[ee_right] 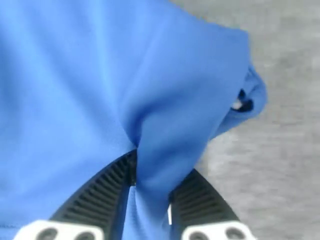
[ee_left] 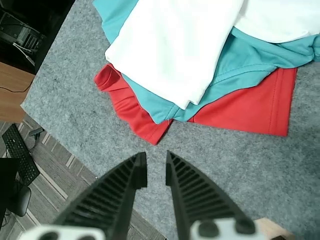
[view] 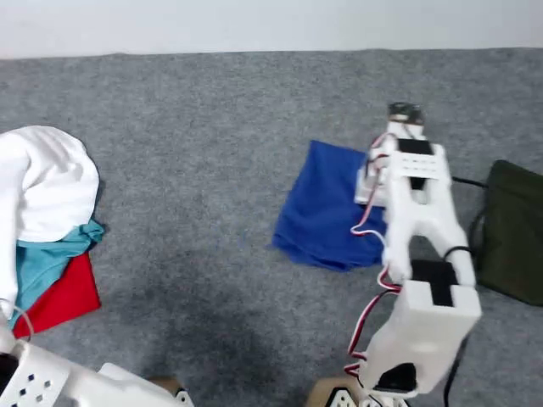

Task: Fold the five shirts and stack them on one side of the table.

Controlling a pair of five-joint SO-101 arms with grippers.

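Note:
The blue shirt (view: 322, 208) lies partly folded on the grey mat right of centre. My right gripper (view: 372, 191) is at its right edge. In the right wrist view a raised fold of the blue shirt (ee_right: 100, 75) runs between the fingers, and the right gripper (ee_right: 152, 172) is shut on it. At the left edge a white shirt (view: 47, 182) lies on a teal shirt (view: 47, 254) and a red shirt (view: 64, 297). My left gripper (ee_left: 155, 162) hovers beside that pile, part open and holding nothing, near the red shirt (ee_left: 245, 107), with the teal (ee_left: 240, 70) and white (ee_left: 185, 45) shirts beyond.
A dark green shirt (view: 513, 229) lies folded at the right edge, close to the right arm. The left arm's white body (view: 51, 381) sits at the near left corner. Bare grey mat (view: 195, 170) spreads between the pile and the blue shirt. The mat's edge (ee_left: 60, 135) drops to the floor.

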